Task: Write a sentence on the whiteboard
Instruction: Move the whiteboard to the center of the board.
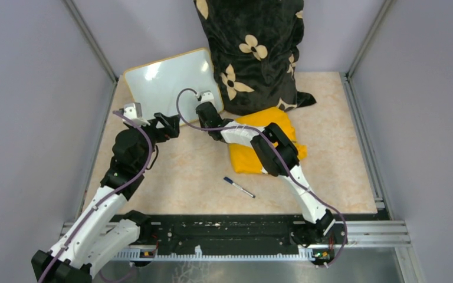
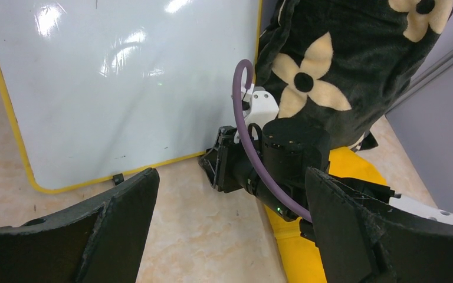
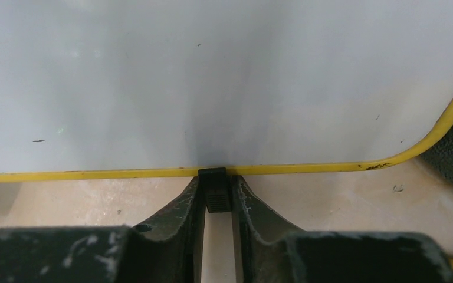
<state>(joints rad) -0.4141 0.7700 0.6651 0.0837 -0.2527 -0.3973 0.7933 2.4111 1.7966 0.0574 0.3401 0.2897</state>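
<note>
Whiteboard (image 1: 165, 79): blank; the black flowered cushion (image 1: 253, 53) sits at its right edge.
Right gripper (image 3: 216, 194): fingers pinched on the black clip (image 3: 214, 177) on the whiteboard's near edge.
Left gripper (image 2: 231, 177): fingers wide apart and empty, held high above the table.
Marker (image 1: 239, 187): well nearer than the whiteboard, untouched.
Doing it well: grip the clip squarely, then pull low and slowly without twisting.

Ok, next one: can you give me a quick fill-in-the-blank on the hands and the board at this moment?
1. The right hand pinches the small black clip on the whiteboard's ____ frame.
2. The left hand has its fingers wide ____.
3. The whiteboard bears ____ writing.
4. The marker, lying near the cloth, is in ____ hand.

Missing words: yellow; open; no; neither.
</note>
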